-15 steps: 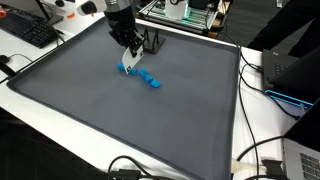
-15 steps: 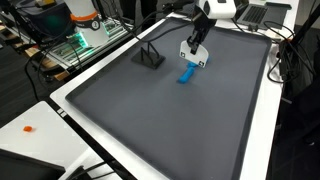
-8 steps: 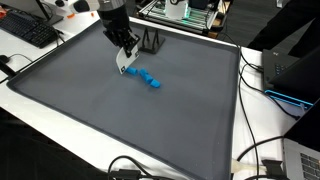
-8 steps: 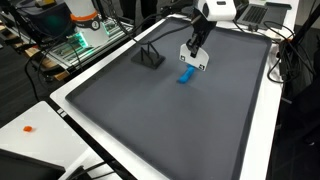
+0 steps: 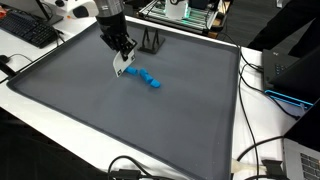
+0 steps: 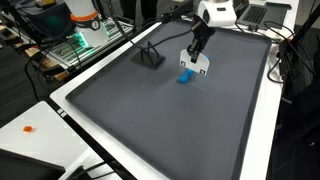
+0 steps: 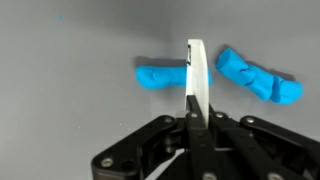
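Wrist view: hand (image 7: pixel 195 114) fingers closed on flat white object, over short blue piece (image 7: pixel 160 76); long blue piece (image 7: pixel 258 78) beside. Descending like this likely cuts into the short piece.

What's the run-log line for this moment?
gripper: shut, flat white object held | position: over shorter of two blue pieces | surface: gray mat | nearby: black stand

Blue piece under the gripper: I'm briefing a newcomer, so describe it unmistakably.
On the grey mat, near the black stand, two blue things lie close together. Yours is the smooth blue piece directly below the gripper, not the lumpy blue piece beside it.
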{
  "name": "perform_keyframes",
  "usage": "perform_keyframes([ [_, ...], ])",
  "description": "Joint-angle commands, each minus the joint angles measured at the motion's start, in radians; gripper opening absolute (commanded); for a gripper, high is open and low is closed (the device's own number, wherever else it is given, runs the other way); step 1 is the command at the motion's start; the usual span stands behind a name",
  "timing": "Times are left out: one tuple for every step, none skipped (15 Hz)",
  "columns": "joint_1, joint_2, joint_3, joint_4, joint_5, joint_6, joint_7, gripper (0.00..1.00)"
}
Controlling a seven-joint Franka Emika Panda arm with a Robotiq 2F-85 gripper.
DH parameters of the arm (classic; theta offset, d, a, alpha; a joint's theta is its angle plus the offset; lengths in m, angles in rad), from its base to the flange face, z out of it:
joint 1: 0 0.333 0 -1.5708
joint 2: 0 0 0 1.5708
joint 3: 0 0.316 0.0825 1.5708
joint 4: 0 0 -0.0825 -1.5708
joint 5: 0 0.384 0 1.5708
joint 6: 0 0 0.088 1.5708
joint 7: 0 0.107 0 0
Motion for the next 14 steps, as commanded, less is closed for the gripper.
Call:
perform_keyframes([
  [-0.001,0.019,-0.006,-0.006,-0.036,0.030,-0.014,0.01],
  [0.000,0.023,-0.006,-0.006,-0.043,0.035,-0.015,0.01],
  [0.000,0.029,-0.007,-0.007,-0.052,0.041,-0.018,0.01],
  [-0.002,0.034,-0.004,-0.008,-0.050,0.044,-0.020,0.01],
  [-0.002,0.038,-0.003,-0.008,-0.051,0.045,-0.020,0.01],
  [-0.003,0.042,-0.001,-0.010,-0.048,0.045,-0.022,0.01],
  [-0.003,0.045,0.000,-0.013,-0.046,0.046,-0.023,0.01],
  [-0.004,0.048,0.001,-0.017,-0.042,0.049,-0.024,0.01],
  [-0.004,0.052,0.002,-0.021,-0.040,0.051,-0.024,0.01],
  [-0.005,0.054,0.003,-0.026,-0.037,0.055,-0.024,0.01],
  [-0.005,0.056,0.003,-0.030,-0.037,0.058,-0.024,0.01],
  [-0.005,0.058,0.004,-0.034,-0.035,0.064,-0.023,0.01],
  [-0.006,0.059,0.005,-0.038,-0.033,0.070,-0.022,0.01],
  [-0.006,0.060,0.005,-0.042,-0.030,0.079,-0.020,0.01],
])
